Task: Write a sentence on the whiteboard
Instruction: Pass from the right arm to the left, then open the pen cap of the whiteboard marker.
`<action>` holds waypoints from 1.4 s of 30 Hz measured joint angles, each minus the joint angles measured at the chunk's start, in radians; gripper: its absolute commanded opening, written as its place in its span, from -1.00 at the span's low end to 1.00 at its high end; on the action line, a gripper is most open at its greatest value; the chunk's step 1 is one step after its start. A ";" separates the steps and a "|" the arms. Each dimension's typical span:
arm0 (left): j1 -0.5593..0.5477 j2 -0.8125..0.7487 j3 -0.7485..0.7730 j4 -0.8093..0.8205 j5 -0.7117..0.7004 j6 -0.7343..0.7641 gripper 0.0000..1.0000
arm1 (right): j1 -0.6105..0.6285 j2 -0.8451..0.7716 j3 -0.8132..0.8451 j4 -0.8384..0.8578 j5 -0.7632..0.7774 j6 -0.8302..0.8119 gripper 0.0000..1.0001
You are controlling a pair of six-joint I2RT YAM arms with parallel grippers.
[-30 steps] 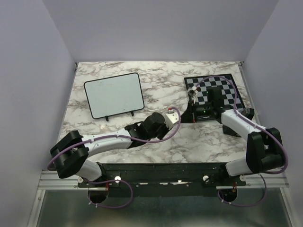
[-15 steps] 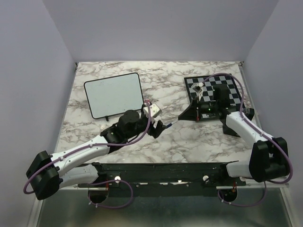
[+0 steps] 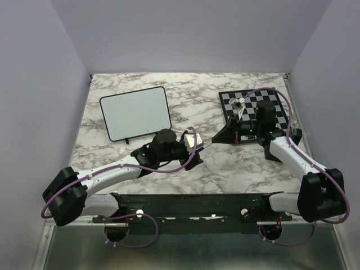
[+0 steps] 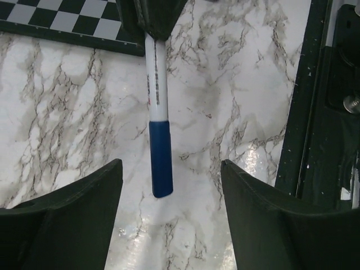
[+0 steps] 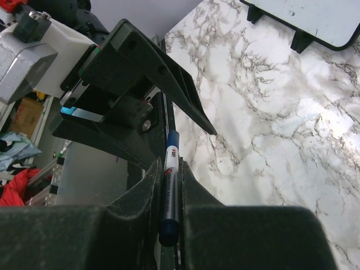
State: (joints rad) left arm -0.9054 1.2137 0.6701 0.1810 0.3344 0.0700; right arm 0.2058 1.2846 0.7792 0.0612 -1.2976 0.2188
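Seen from above, the whiteboard [image 3: 135,112] sits on the far left of the marble bench [image 3: 225,171], turned a little askew and well apart from the right arm. A chessboard [image 3: 281,109] lies at the far right. The left hand [image 3: 197,151] and the right hand [image 3: 218,139] meet near the middle of the bench, with a marker [image 3: 206,144] bridging the 2.

The left wrist camera shows the left hand's 2 fingers [image 4: 67,214] spread wide and gripping nothing. The marker's blue cap [image 4: 161,160] sits between them, touching neither, and its white barrel runs up into the right hand.

From the right wrist camera, the right hand is clamped tight on the marker's barrel. The cap end points at the left hand, and a corner of the whiteboard shows beyond.
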 measured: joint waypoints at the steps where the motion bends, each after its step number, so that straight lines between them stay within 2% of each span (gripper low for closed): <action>1: 0.000 0.014 0.017 -0.005 0.001 0.009 0.41 | 0.000 0.000 -0.001 0.005 -0.005 0.002 -0.97; 3: 0.000 0.033 0.047 -0.012 0.002 0.022 0.32 | 0.000 0.000 -0.002 0.014 -0.011 0.005 -0.96; 6: 0.000 0.054 0.090 -0.024 0.003 0.040 0.01 | 0.000 0.000 -0.003 0.021 -0.019 0.005 -0.95; 7: 0.000 0.058 0.100 -0.030 0.003 0.045 -0.36 | 0.000 0.000 -0.004 0.021 -0.021 0.005 -0.95; 10: 0.000 0.070 0.125 -0.061 0.011 0.066 -0.92 | 0.000 0.000 -0.006 0.024 -0.028 0.001 -0.94; 14: 0.002 0.099 0.179 -0.136 0.014 0.084 -1.00 | -0.006 0.000 -0.008 0.019 -0.032 -0.032 -0.84; 15: 0.001 0.102 0.192 -0.163 0.014 0.095 -1.00 | -0.006 0.000 -0.008 0.010 -0.034 -0.052 -0.62; 17: 0.001 0.104 0.224 -0.229 0.014 0.130 -1.00 | -0.006 -0.001 0.002 -0.047 -0.040 -0.110 -0.31; 18: 0.002 0.104 0.240 -0.261 0.011 0.148 -1.00 | -0.005 -0.001 0.013 -0.092 -0.045 -0.163 0.01; 21: 0.015 0.104 0.312 -0.406 0.014 0.235 -1.00 | -0.002 0.000 0.061 -0.261 -0.050 -0.323 0.22; 26: 0.026 0.113 0.409 -0.601 0.016 0.350 -1.00 | -0.001 0.000 0.138 -0.483 -0.051 -0.569 0.31; 30: 0.026 0.150 0.449 -0.698 0.031 0.399 -1.00 | 0.021 0.021 0.158 -0.581 -0.044 -0.678 0.33; 38: 0.000 0.217 0.507 -0.765 0.054 0.427 -1.00 | 0.089 0.079 0.161 -0.634 -0.019 -0.725 0.30; 42: -0.006 0.234 0.534 -0.765 0.056 0.426 -1.00 | 0.126 0.105 0.161 -0.633 -0.007 -0.721 0.16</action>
State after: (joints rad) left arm -0.9119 1.4475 1.2045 -0.5838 0.3904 0.4965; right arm 0.3317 1.3899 0.9398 -0.5716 -1.3048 -0.5018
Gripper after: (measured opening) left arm 0.122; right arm 0.631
